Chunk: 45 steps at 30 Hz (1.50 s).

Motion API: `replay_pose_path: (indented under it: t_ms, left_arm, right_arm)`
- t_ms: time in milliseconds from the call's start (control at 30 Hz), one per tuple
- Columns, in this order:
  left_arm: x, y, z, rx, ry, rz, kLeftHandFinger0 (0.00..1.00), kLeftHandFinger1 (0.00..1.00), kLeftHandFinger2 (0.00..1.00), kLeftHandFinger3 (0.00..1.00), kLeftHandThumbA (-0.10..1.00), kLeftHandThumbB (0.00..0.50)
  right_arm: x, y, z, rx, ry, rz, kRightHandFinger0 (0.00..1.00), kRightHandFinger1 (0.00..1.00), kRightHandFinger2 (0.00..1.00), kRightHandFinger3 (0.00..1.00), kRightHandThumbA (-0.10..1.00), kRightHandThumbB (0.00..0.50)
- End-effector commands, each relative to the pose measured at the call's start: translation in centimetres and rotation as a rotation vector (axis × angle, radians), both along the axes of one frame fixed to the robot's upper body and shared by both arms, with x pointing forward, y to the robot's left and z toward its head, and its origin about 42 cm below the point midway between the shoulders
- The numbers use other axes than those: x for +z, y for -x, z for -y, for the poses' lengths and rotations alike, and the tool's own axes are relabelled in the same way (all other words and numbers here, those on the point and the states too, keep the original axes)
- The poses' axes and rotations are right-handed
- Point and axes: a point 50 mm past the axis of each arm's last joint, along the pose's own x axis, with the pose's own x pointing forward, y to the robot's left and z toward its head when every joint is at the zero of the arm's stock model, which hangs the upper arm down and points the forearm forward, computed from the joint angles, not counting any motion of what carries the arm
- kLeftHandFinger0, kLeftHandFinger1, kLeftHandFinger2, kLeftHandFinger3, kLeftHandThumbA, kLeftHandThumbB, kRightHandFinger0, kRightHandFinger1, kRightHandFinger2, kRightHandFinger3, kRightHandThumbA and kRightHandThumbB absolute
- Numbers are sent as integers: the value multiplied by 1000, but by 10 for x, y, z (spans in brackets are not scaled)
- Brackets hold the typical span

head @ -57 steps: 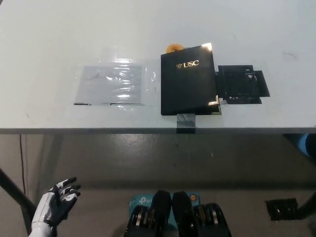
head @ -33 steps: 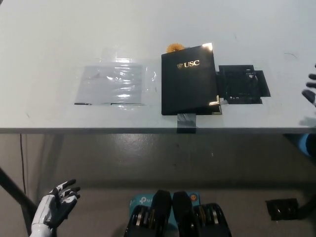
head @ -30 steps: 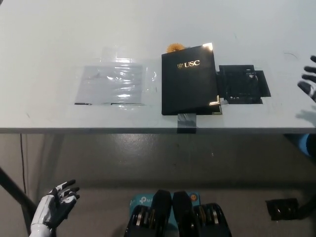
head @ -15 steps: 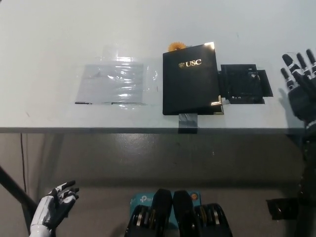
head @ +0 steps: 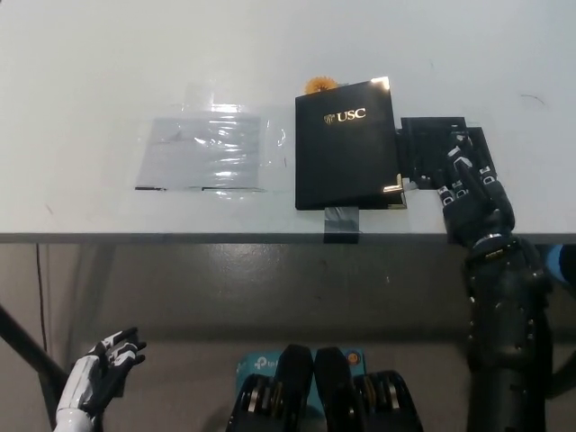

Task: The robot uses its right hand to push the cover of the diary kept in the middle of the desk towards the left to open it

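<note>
Diary [head: 346,144], gold "USC" on its closed cover, lies beside the right hand [head: 468,193], fingers spread, empty.

A matte black right hand [head: 472,200] with pale fingertip patches; a white left hand [head: 101,378] with black joints.

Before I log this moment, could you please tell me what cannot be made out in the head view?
- Black flat piece right of the diary: partly covered by the right hand; contact unclear.
- Orange object: mostly hidden behind the diary's top edge.
- Small emblem beside the gold lettering: too small to read.
- Left hand, open below the desk: wrist cut off by the bottom edge.
</note>
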Motion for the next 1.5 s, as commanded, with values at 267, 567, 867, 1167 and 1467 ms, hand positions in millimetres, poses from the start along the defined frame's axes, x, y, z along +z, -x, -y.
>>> replay_pose_path:
  t_ms: [267, 567, 867, 1167, 1467]
  left_arm:
    - [7, -2, -2, 6, -15, 24, 1000, 778, 734, 799, 591, 207]
    - [7, -2, 2, -1, 1, 26, 1000, 760, 727, 826, 584, 206]
    - [6, -3, 2, -12, 1, 36, 1000, 776, 761, 859, 571, 195]
    - [9, -8, 4, -29, -18, 39, 1000, 754, 725, 859, 585, 199]
    - [10, -9, 10, -43, -19, 29, 1000, 788, 741, 895, 572, 185]
  right_arm:
    - [28, -13, -41, 47, -1, 88, 929, 970, 957, 1000, 1000, 201]
    - [37, -14, -77, 133, 18, 82, 869, 924, 912, 1000, 1000, 205]
    - [38, -13, -98, 181, 22, 80, 845, 915, 933, 1000, 1000, 220]
    - [16, 1, -113, 186, -22, 32, 906, 931, 930, 998, 1000, 205]
    - [25, 8, -155, 247, 10, 51, 824, 876, 882, 935, 990, 233]
